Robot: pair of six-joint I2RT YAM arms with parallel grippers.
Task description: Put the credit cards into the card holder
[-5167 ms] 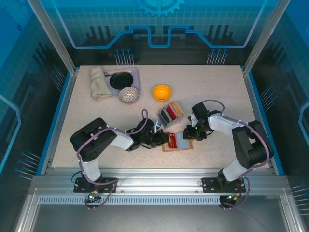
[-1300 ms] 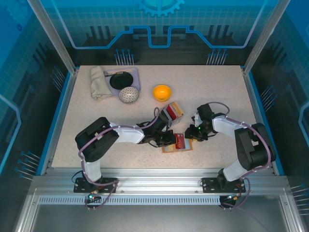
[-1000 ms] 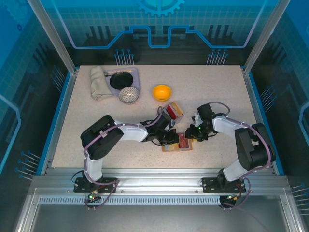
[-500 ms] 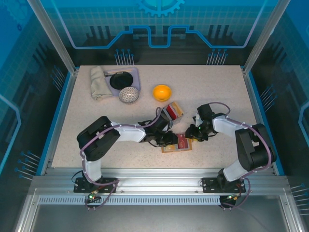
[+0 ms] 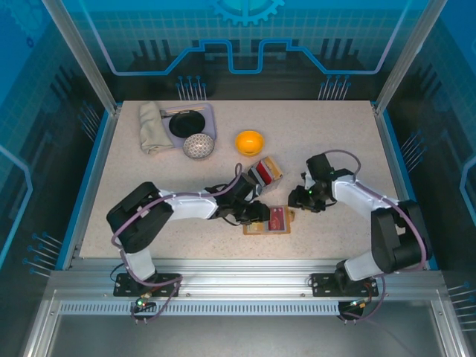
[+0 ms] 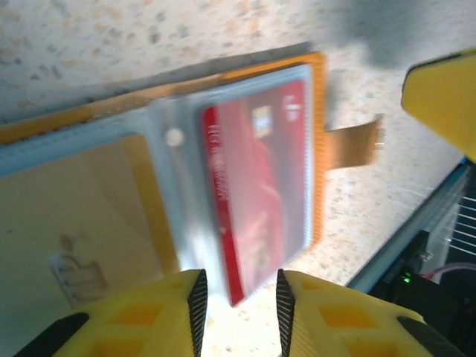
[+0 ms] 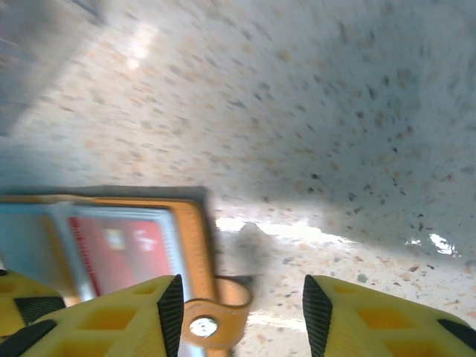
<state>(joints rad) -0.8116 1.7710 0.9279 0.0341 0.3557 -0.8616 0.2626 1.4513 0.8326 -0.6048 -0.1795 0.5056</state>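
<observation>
red card in its pocket, both grippers open beside it

we find the card holder (image 5: 256, 227) lying open and flat on the table (image 5: 335, 141), near the front edge, at about 6 o'clock from the grey tray (image 5: 253, 170) where the other cards (image 5: 262, 177) wait. the red card (image 5: 279, 218) sits in the holder's clear pocket on the right half (the left wrist view is blurred, so we cannot say how deep).

the left gripper (image 5: 255, 213) reaches in from the holder's 9 o'clock, low over the tan flap. we judge it is placed there because the card's free end points that way. its jaws stand apart, and in its own view the card's near corner pokes into the gap at 6 o'clock, pinched by neither of the fingers (image 6: 149, 312).

the right gripper (image 5: 305, 202) sits at the holder's 2 o'clock, also spread. the strap (image 7: 212, 316) lies between its jaws, apparently ungripped. it has let go of the holder and is lifting away.
</observation>
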